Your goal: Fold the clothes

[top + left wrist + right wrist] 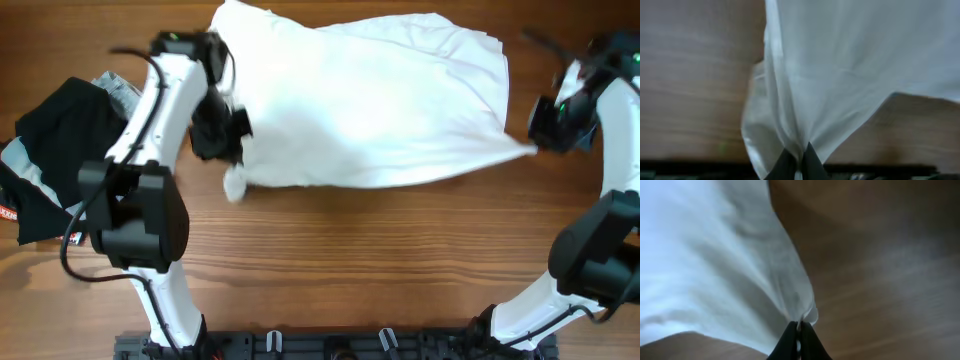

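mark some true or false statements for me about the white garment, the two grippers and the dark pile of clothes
1. The left gripper and the right gripper each pinch the large white cloth garment. True.
2. The right gripper is open and clear of the cloth. False: it is shut on a corner of the garment.
3. The pile of black and grey clothes lies on the left arm's side of the table. True.
4. The white garment is folded into a neat square. False: it is spread out and wrinkled, stretched between the two grippers.
5. The table is white plastic. False: it is a brown wooden table.
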You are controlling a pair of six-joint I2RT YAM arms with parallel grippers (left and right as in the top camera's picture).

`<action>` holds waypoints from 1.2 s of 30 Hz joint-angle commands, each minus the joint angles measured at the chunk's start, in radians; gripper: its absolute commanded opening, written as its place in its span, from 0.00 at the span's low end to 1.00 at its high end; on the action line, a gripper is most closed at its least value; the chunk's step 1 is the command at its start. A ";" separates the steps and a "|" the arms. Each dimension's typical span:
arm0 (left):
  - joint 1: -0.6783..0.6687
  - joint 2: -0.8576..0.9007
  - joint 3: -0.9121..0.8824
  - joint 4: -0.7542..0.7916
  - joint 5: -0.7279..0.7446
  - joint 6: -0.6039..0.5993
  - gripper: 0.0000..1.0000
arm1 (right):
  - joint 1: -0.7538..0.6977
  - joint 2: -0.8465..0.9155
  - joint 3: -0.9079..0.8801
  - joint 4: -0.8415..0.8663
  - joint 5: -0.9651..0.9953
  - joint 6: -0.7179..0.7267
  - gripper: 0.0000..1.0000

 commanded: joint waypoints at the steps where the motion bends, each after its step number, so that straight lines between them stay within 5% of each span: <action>1: -0.007 -0.002 -0.152 -0.011 -0.053 0.024 0.04 | 0.000 0.008 -0.092 -0.021 0.156 0.103 0.04; 11: 0.051 -0.314 -0.366 0.030 -0.272 -0.185 0.04 | -0.068 -0.097 -0.189 -0.073 0.251 0.251 0.04; 22: 0.113 -0.564 -0.367 -0.113 -0.269 -0.167 0.04 | -0.134 -0.299 -0.324 -0.045 0.213 0.244 0.04; 29: 0.113 -0.534 -0.367 0.169 -0.173 -0.168 0.05 | -0.133 -0.299 -0.332 0.249 -0.095 0.074 0.05; 36: 0.113 -0.393 -0.367 0.426 -0.109 -0.168 0.05 | -0.066 -0.246 -0.333 0.430 -0.151 0.063 0.04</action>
